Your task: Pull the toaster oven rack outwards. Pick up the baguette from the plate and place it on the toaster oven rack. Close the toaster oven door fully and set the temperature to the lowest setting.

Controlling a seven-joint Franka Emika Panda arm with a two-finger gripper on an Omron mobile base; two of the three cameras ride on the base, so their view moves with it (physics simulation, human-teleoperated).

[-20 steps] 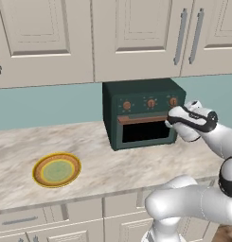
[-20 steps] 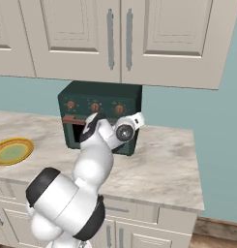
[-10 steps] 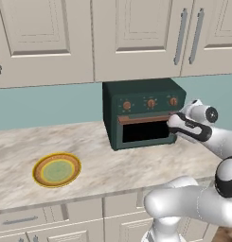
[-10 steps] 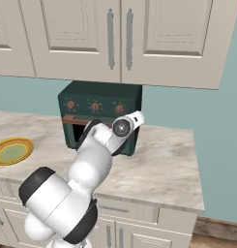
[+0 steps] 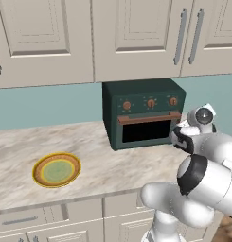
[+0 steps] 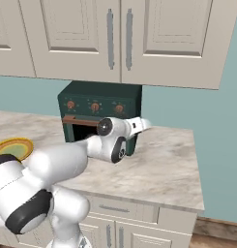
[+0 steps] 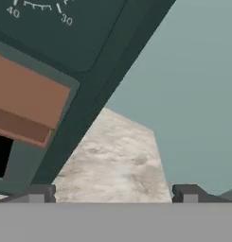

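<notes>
the toaster oven stands at the back edge of the surface, its toaster oven door shut, handle along the top. the hand hangs just off the oven's right front corner, fingertips set wide apart, holding nothing. the plate lies bare near the surface's front edge, well apart to the left.

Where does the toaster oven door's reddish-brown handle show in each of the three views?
Left base view: the handle runs across the toaster oven's front, just under the knobs, right of centre.
Right base view: handle at centre left, its right end behind the arm.
Hand view: handle at the left edge, tilted.
Shared landmark: the marble counter beside the oven.
</notes>
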